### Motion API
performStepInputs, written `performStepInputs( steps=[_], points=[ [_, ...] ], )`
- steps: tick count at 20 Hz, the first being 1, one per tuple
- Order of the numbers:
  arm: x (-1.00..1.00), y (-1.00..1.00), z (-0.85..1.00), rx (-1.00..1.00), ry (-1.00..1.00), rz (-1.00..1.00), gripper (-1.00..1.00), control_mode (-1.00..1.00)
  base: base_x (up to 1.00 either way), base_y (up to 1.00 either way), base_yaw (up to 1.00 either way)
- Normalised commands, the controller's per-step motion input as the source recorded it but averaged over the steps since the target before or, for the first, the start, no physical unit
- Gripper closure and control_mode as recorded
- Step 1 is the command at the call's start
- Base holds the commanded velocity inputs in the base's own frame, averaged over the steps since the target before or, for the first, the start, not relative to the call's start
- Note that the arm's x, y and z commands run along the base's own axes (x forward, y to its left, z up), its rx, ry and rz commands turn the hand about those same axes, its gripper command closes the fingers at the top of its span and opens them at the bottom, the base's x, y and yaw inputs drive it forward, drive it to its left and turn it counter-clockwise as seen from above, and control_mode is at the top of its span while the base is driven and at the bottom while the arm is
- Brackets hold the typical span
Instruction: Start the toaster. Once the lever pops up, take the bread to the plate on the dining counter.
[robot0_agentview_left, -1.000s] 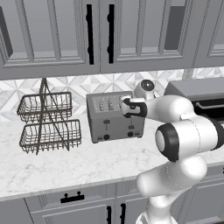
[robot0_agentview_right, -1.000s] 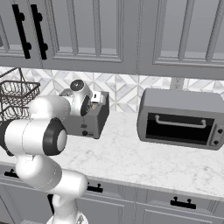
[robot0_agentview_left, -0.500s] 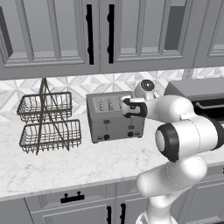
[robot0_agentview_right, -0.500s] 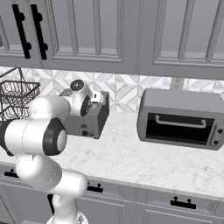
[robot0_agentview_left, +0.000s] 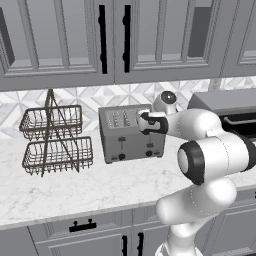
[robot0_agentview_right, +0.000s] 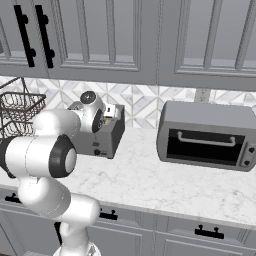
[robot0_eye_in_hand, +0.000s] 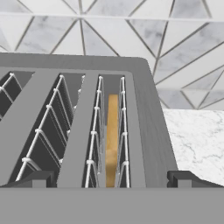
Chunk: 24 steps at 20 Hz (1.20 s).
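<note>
toaster at centre on marble surface | two-tier wire basket at 9 o'clock | arm's hand over toaster's right top end

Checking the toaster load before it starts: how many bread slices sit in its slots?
1: the bread stands in the toaster's rightmost slot in the hand view. The other slots in that view look empty; the far-left one is cut off.
</note>
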Motion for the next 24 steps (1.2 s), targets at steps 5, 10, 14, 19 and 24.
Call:
performStepInputs(
  steps=[5, 10, 14, 19, 24],
  points=[
    [0.00, 0.00, 0.00, 0.00, 0.00, 0.00, -1.00, -1.00, 0.00, 0.00, 0.00],
    [0.00, 0.00, 0.00, 0.00, 0.00, 0.00, -1.00, -1.00, 0.00, 0.00, 0.00],
    [0.00, 0.00, 0.00, 0.00, 0.00, 0.00, -1.00, -1.00, 0.00, 0.00, 0.00],
    [0.00, 0.00, 0.00, 0.00, 0.00, 0.00, -1.00, -1.00, 0.00, 0.00, 0.00],
    [0.00, 0.00, 0.00, 0.00, 0.00, 0.00, -1.00, -1.00, 0.00, 0.00, 0.00]
  ],
)
